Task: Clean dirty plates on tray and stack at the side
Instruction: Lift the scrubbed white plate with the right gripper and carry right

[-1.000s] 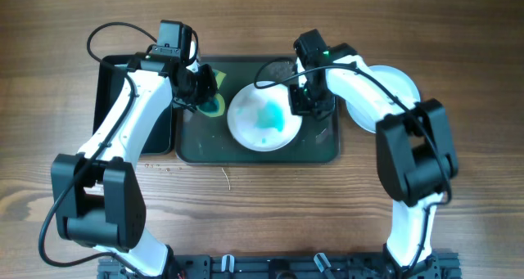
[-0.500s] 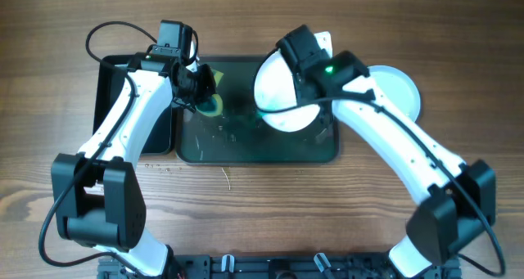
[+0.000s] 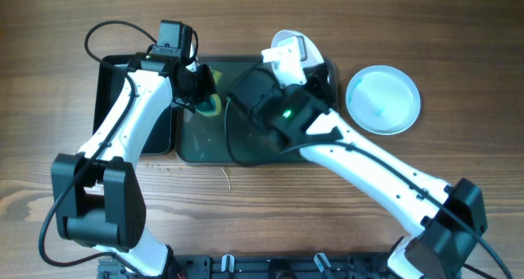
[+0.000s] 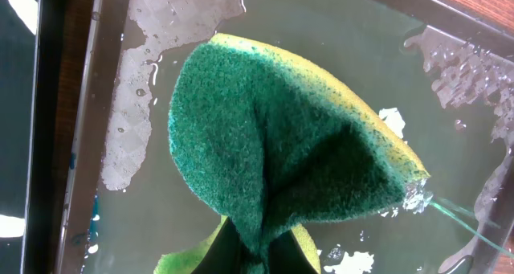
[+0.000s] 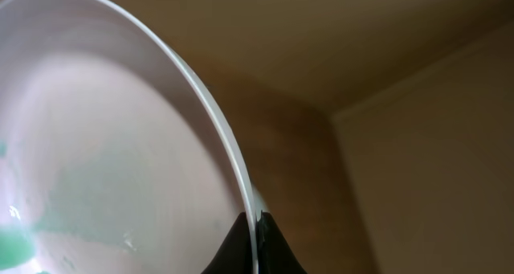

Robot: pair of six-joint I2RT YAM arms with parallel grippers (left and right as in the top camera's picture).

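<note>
The step in hand is the scrubbing of one dirty plate. The right gripper (image 5: 254,240) is clamped on the rim of a white plate (image 5: 120,129), held tilted up on edge over the far side of the tray (image 3: 205,144). A teal smear (image 5: 88,202) shows on its face, so it is not clean. The left gripper (image 4: 257,254) is pinched on a folded green sponge (image 4: 273,137), which hangs just above the tray's wet floor at its left end, apart from the plate. A white plate (image 3: 383,99) lies on the table to the right of the tray (whether another sits beneath it cannot be told). The next move probably calls for bringing sponge and plate face together. The thin rim grip must hold firm against the rubbing, or the plate may slip.
</note>
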